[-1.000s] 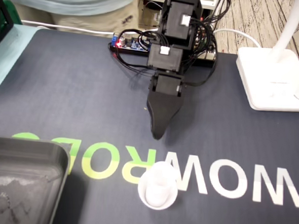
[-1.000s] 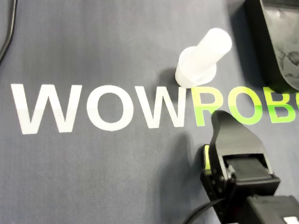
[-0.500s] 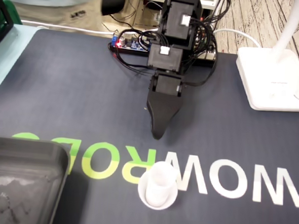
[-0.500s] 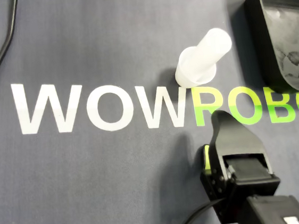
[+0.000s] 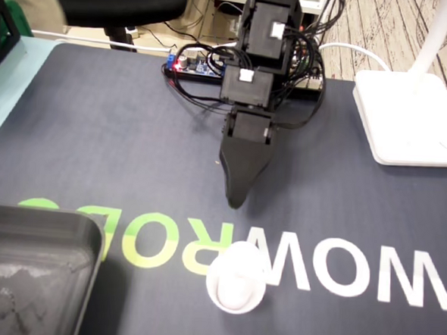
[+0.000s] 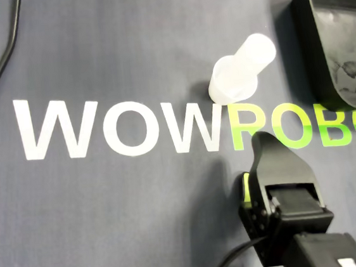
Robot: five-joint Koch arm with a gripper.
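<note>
**A:** What lies under you?

**B:** A dark mat (image 5: 96, 144) fills nearly the whole fixed view, with big lettering (image 5: 339, 269) printed across it, part white and part green. A black tray (image 5: 46, 219) sits on the mat's lower left corner in that view. In the overhead view the tray is at the upper right edge.

**A:** And to the other side?

**B:** A white lamp base (image 5: 405, 122) rests at the mat's right edge in the fixed view, well apart from everything else.

**A:** Where are you yourself?

**B:** My arm (image 5: 251, 86) reaches in from the top of the fixed view, with cables bunched behind it. My pincer (image 5: 237, 199) points down at the mat, just above the lettering.

**A:** Is it open or closed?

**B:** I cannot tell. Both views show only a single black tip (image 6: 265, 140), one jaw hiding the other. That tip touches nothing.

**A:** And the smallest thing?

**B:** A white cup (image 5: 235, 284) stands upright on the mat where the white letters meet the green. It is near my tip but apart from it, and the overhead view (image 6: 238, 73) shows a gap between them.
</note>
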